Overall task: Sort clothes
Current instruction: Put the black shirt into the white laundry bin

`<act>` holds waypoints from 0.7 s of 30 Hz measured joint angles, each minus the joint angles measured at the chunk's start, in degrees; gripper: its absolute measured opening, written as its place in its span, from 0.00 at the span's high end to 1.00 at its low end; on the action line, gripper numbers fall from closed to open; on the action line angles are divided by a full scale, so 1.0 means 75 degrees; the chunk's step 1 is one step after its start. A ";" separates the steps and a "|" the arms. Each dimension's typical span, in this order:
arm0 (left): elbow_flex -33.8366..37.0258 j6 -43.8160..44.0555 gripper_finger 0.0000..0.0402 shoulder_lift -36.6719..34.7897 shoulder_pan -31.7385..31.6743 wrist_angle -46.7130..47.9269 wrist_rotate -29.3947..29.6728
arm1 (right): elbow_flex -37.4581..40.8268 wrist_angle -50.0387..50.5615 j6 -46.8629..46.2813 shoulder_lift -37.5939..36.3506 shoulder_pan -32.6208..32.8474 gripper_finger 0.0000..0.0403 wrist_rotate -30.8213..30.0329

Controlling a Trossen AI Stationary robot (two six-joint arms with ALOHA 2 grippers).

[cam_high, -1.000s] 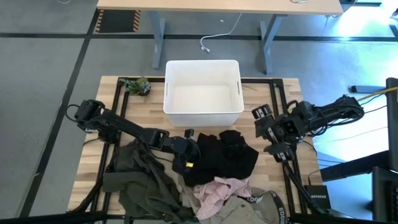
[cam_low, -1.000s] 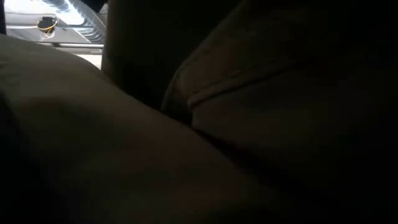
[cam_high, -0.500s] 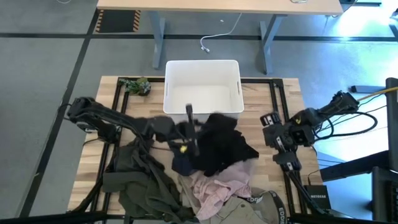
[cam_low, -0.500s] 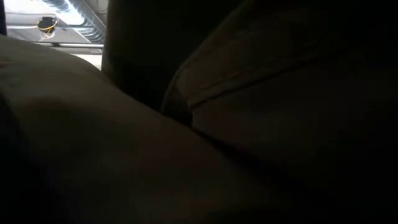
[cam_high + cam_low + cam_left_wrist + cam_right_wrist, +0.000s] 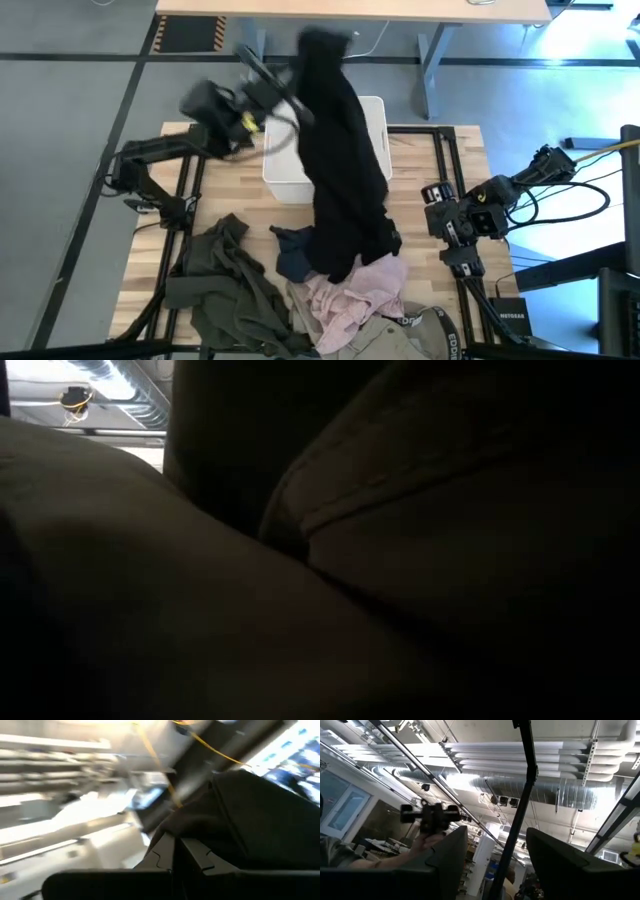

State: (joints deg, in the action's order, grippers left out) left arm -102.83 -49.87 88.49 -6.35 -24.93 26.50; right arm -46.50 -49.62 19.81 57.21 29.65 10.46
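Both arms are built from dark, near-black links with blocky joint housings. A yellow marking is seen on the left arm near its hand (image 5: 262, 75), which is blurred. The right hand (image 5: 440, 222) is blocky, with light-coloured patches on its housing; its two fingers (image 5: 447, 855) are shown as broad dark tapered blades. Black cables are looped along the right arm.

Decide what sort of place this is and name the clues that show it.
Probably a robotics lab or workshop: exposed ceiling ducts overhead, a wooden table in a black frame, a height-adjustable desk behind it, and cables on the grey floor.
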 joint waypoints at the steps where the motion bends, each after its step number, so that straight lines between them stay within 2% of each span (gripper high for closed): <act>1: -0.0201 0.0047 1.00 0.0000 -0.0152 -0.0007 -0.0014 | 0.0000 0.0017 0.0003 0.0000 0.0000 0.45 0.0000; 5: -0.0717 0.0494 0.99 -0.0006 -0.0503 -0.0005 -0.0026 | 0.0000 0.0064 0.0006 0.0000 0.0000 0.45 0.0003; 8: -0.0745 0.0975 1.00 -0.0015 -0.0673 0.0276 -0.0026 | 0.0000 0.0065 0.0007 0.0000 0.0000 0.45 0.0001; 16: -0.0725 0.2913 0.96 0.0472 -0.1346 0.4073 -0.0046 | 0.0000 0.0017 0.0011 0.0000 -0.0006 0.45 -0.0063; 21: -0.0719 0.3720 0.92 0.0847 -0.1586 0.6155 0.0007 | 0.0000 0.0026 0.0013 0.0000 -0.0006 0.45 -0.0134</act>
State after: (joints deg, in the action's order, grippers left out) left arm -108.22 -21.97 94.85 -18.25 21.23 26.55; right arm -46.50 -49.43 19.91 57.21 29.61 9.45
